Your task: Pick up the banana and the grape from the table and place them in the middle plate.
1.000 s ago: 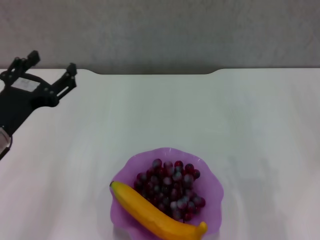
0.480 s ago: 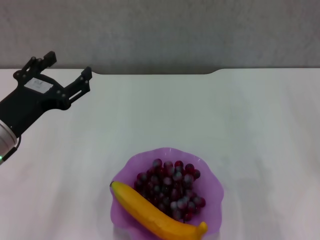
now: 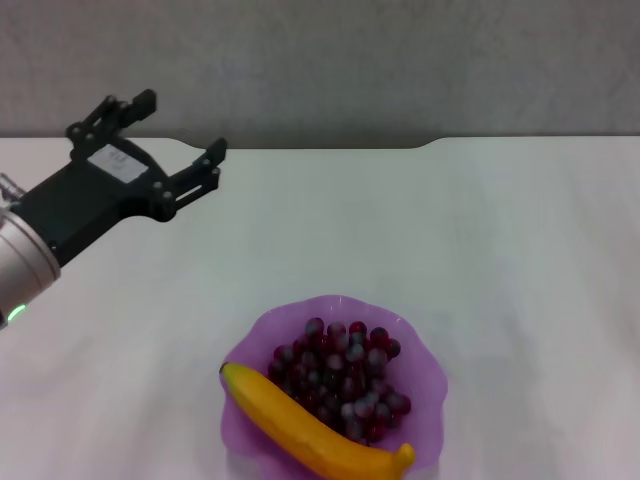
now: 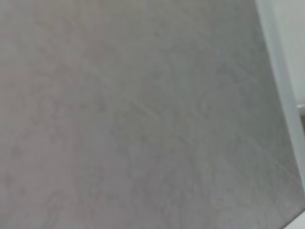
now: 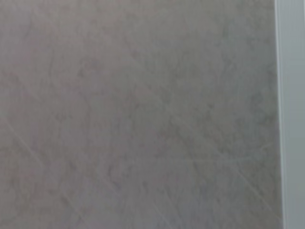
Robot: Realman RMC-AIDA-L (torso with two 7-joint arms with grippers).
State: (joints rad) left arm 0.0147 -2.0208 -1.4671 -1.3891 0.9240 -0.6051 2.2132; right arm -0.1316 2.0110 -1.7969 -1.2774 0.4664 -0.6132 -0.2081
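The left tool (image 3: 178,128) hangs in the upper left of the head view, above the white desk (image 3: 480,230), its fingers spread wide with nothing between them. At the lower centre of the frame sits the middle plate (image 3: 425,365), purple with a wavy rim. The grape (image 3: 340,375) bunch fills its centre, and the banana (image 3: 310,425) lies across the plate's near side, touching the grapes. Both wrist views show only grey surface.

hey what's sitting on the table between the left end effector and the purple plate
Nothing: in the head view, only bare white tabletop lies between the open left end effector and the translucent purple scalloped plate.
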